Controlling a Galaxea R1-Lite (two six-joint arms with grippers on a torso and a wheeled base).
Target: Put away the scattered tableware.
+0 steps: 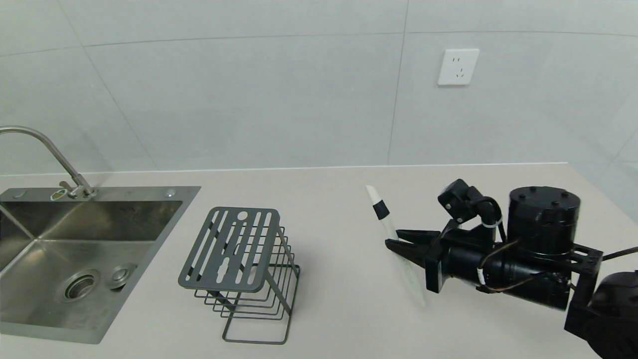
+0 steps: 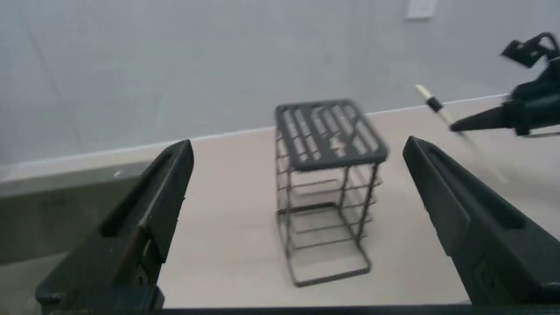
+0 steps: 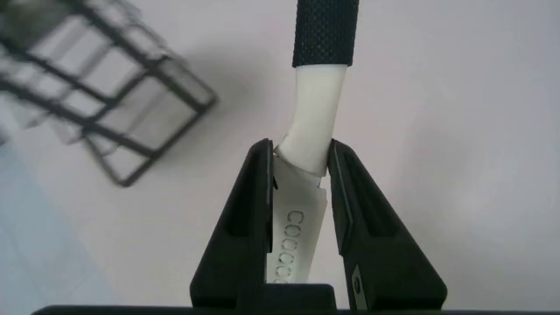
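We pinch the white utensil (image 1: 380, 209) at its neck with the right gripper (image 1: 394, 238), handle angled up, presumably for slotting into the rack (image 1: 232, 244); the left gripper (image 2: 296, 149) hangs spread.

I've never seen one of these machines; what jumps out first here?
The right gripper is shut on a slim white utensil with a black band, over the right of the counter. Left of it stands a dark wire rack with a slotted top. A steel sink is set into the counter's far left.
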